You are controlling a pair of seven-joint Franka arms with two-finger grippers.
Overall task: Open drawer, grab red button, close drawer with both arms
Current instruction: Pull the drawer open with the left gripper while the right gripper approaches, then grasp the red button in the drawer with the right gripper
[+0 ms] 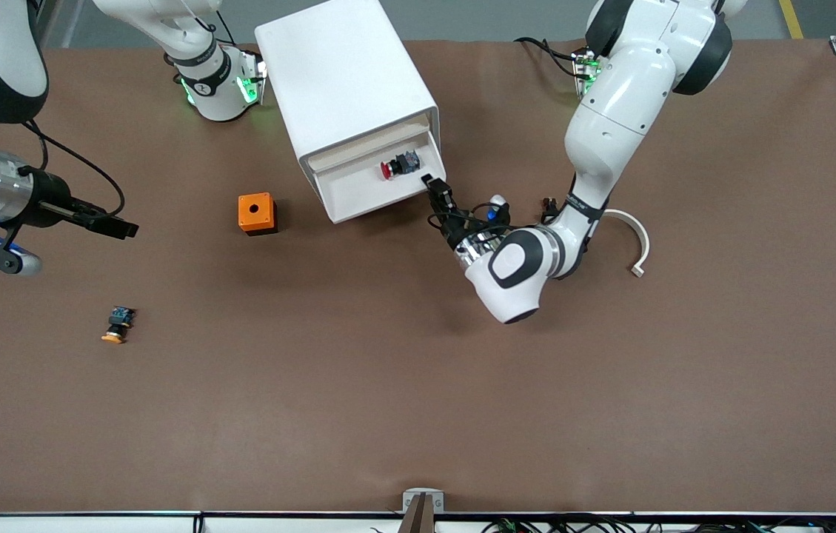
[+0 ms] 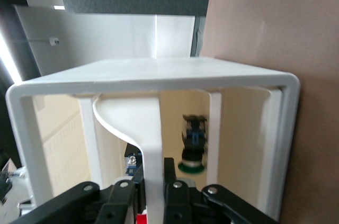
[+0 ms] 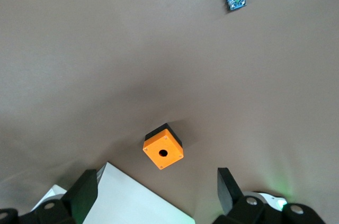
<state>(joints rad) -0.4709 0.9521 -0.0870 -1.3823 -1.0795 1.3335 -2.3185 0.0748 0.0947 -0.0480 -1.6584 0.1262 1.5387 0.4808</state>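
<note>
The white cabinet [image 1: 347, 81] stands at the robots' edge of the table with its second drawer [image 1: 366, 207] from the top pulled out. The red-capped button [image 1: 397, 166] lies on its side in that drawer. My left gripper [image 1: 432, 185] is at the drawer's front, at the corner toward the left arm's end. In the left wrist view, my left gripper [image 2: 153, 167] is shut on the drawer's curved white handle [image 2: 151, 128]. My right gripper [image 1: 121, 228] hangs open in the air toward the right arm's end. In the right wrist view, my right gripper [image 3: 156, 181] holds nothing.
An orange box with a hole [image 1: 256, 213] sits beside the cabinet toward the right arm's end. A yellow-capped button [image 1: 118, 326] lies nearer the front camera. A white curved strip [image 1: 636, 240] lies by the left arm. A green-capped button [image 2: 192, 147] shows inside the cabinet.
</note>
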